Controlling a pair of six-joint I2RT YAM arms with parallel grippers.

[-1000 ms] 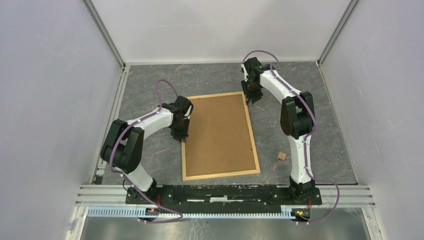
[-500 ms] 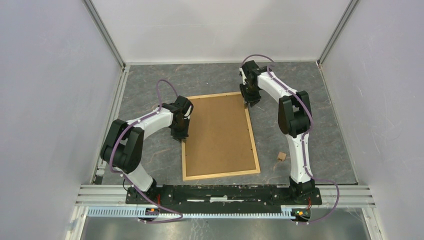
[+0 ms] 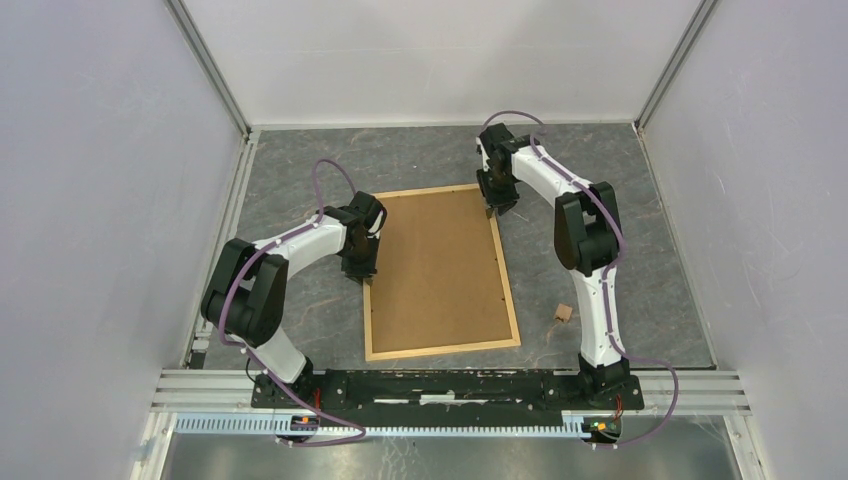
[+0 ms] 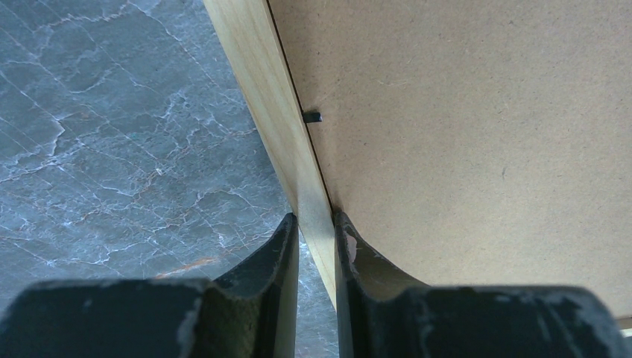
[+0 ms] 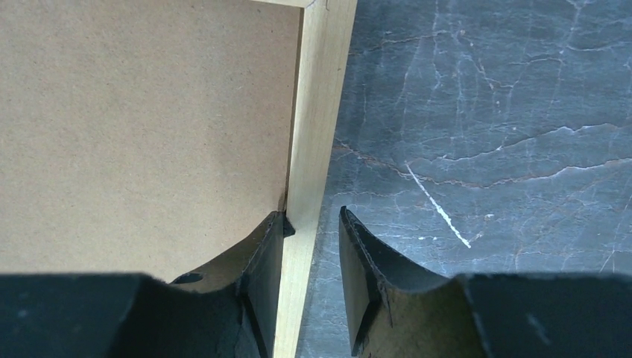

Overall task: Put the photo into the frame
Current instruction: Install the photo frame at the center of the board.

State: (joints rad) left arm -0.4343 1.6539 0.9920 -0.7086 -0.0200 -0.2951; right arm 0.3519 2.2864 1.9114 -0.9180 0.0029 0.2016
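**Right gripper lowered onto the frame corner; left side unchanged**

Right gripper (image 3: 497,205) has lowered a little since the earliest top view. It now sits on the frame's 1 o'clock corner. Left arm and frame show no change.

Frame: the large rectangular frame (image 3: 440,265) of thin light natural wood strips lies flat, back side up. It is at the middle of the grey marble-patterned table (image 3: 420,160). Its brown fibreboard panel (image 4: 462,134) faces upward. The long sides run roughly 12 to 6 o'clock, slightly skewed.

Left gripper (image 3: 362,270): at the frame's 9 o'clock side. In the wrist view its 2 black fingers (image 4: 282,250) are clenched on the light wood strip (image 4: 276,112), 1 on the outer face and 1 on the panel side. A small black tab (image 4: 312,117) sits on the seam farther along the strip.

Right gripper, wrist view: the jaws straddle the strip near the corner. The inner finger touches the seam between panel and strip. The outer finger stands apart from the strip, with table showing in the gap. The grip is released, not clenched.

Other: 1 small light wooden block (image 3: 563,313) lies at 4 o'clock of the frame, apart from it and near the right arm.
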